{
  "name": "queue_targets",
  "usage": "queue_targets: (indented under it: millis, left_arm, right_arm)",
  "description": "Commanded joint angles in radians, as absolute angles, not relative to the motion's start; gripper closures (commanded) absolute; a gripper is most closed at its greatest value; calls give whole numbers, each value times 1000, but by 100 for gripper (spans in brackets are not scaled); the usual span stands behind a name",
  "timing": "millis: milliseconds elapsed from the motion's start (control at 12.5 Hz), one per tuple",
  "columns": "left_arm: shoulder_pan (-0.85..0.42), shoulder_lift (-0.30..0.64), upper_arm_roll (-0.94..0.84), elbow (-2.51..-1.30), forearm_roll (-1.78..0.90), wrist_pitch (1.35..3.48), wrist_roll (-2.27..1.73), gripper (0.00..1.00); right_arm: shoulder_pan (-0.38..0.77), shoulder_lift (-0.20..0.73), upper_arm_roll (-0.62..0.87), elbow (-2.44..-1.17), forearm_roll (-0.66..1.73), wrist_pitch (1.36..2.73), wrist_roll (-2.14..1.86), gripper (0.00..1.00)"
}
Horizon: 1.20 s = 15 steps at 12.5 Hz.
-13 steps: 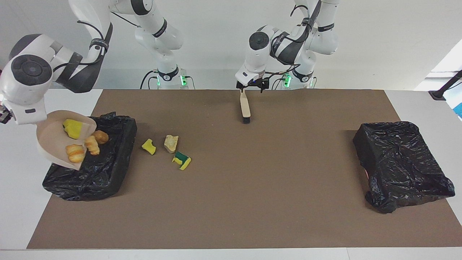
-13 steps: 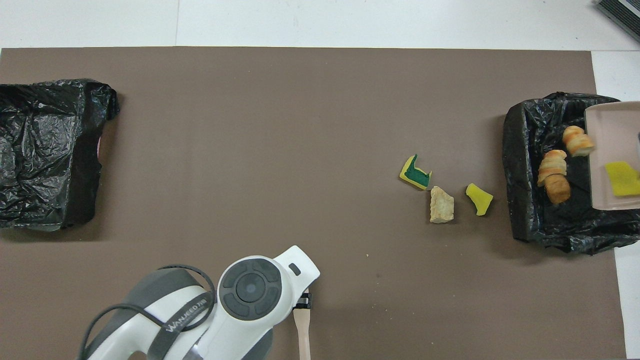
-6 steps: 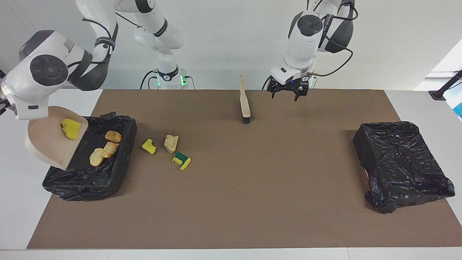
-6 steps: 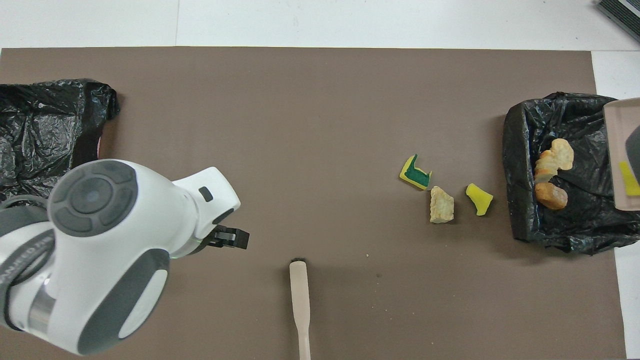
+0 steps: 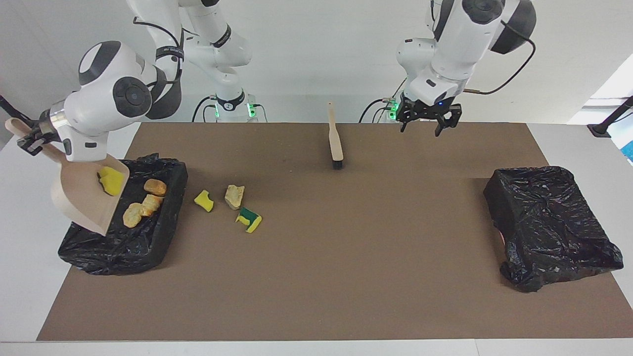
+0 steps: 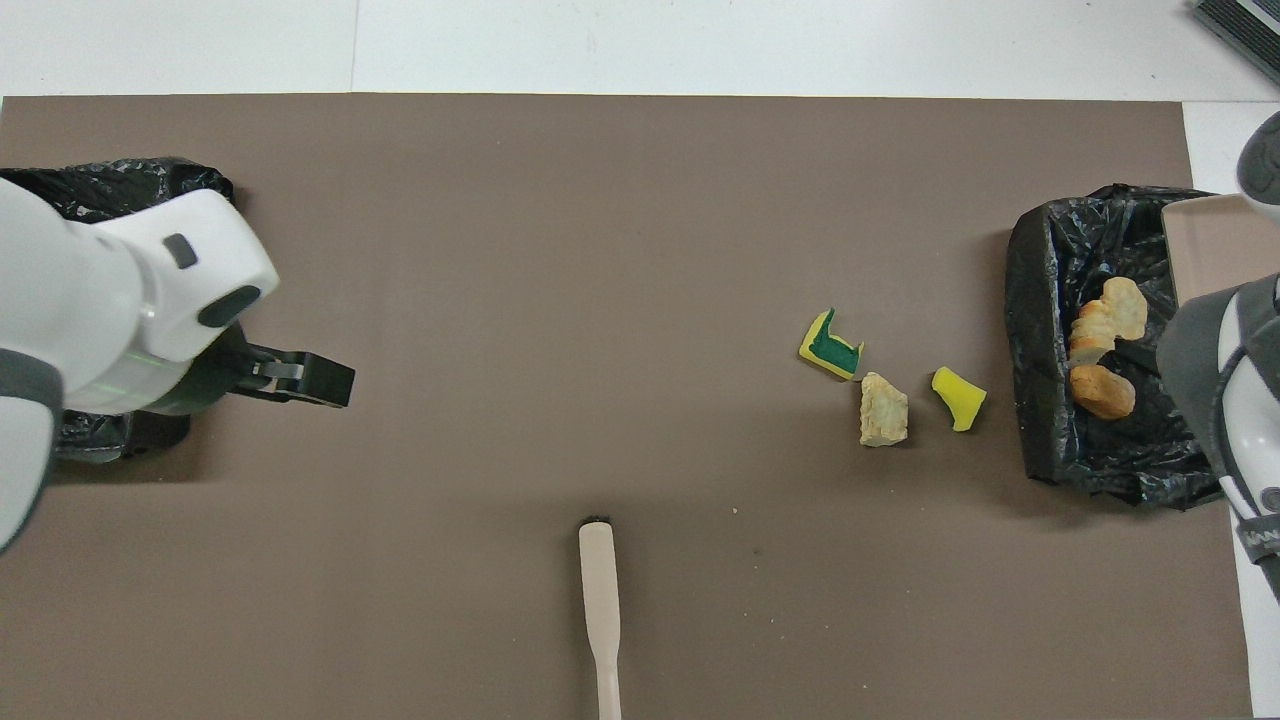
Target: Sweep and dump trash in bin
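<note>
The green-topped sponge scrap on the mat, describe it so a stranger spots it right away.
Find the black-lined bin at the right arm's end of the table. Three scraps lie on the mat beside it. Of these, the green-topped sponge scrap lies farthest from the robots and alone shows dark green.

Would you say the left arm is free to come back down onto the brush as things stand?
Probably yes: the left tool hangs open and empty, and the brush lies alone on the mat, with nothing between them.
</note>
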State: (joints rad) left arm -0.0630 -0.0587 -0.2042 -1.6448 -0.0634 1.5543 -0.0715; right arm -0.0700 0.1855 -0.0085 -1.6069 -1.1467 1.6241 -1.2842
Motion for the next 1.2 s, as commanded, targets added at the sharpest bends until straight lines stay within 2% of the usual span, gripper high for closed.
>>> queue_targets:
  millis: [0,320,639,879,1039,1118]
  left_arm:
    - [27,-29,-216,-1527,-49,1448,17,0]
    - [72,5,-206,-1435,-49,1353,66,0]
    - [97,60,-207,-1364,7,1330,121,0]
    - [100,46,-207,-1370,34,1353,199,0]
    - [98,31,-212,-1380,31,1385,239,0]
    - [97,22,-213,-1400,29,1387,239,0]
  right_arm:
    - [-112,164,-9,-1560,-1170,1657,-1467,100]
    - [-60,147,0,-1598,-1238,1672,-1532,100]
    - [-49,219,2,-1606,-1301,1690,-1405,100]
    - [-8,212,2,-1606,-1408,1567,-1368,100]
    - [-9,193,0,-1600,-1379,1516,-1324,100]
    - [-17,187,-2,-1594,-1280,1520,-1319,100]
